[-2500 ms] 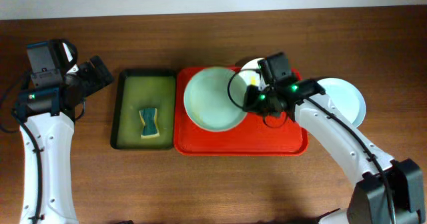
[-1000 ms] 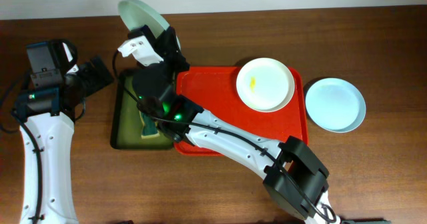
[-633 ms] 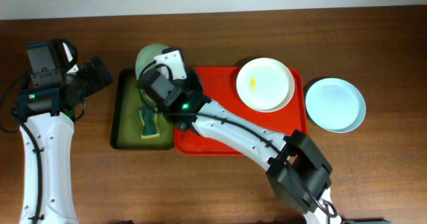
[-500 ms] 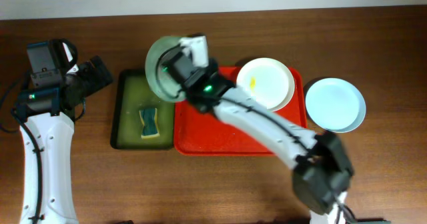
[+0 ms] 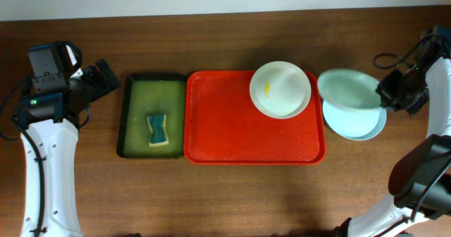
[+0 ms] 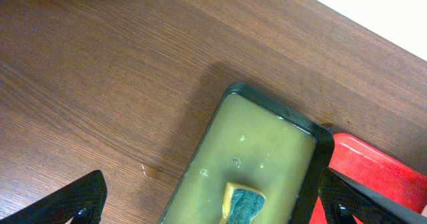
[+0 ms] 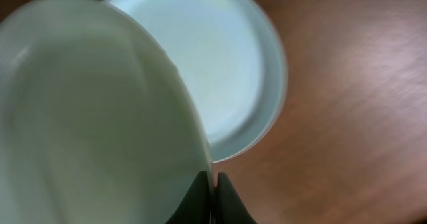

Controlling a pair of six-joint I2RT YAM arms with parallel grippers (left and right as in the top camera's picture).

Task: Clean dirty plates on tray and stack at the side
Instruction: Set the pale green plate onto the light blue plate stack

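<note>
The right tool (image 5: pixel 387 96) clenched the pale green plate (image 5: pixel 347 87) by its rim, tilted over the pale blue plate (image 5: pixel 361 128) at the red tray's (image 5: pixel 232 142) three o'clock, seemingly for stacking. The left tool (image 5: pixel 107 77) hung released.

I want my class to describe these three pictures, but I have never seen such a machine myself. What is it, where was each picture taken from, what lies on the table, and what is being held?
These are two robot arms, left and right, at a wooden table. Each ends in a two-fingered claw. One picture looks straight down from above. The other two come from small cameras on the wrists, so each shows its own fingers.

On the table lie a dark green tray of yellowish liquid with a sponge in it, and a red tray carrying a white plate with a yellow smear. Beside the red tray lies a pale blue plate.

The right claw pinches the rim of a pale green plate, tilted over the blue one. The left claw is open and empty, near the green tray.
</note>
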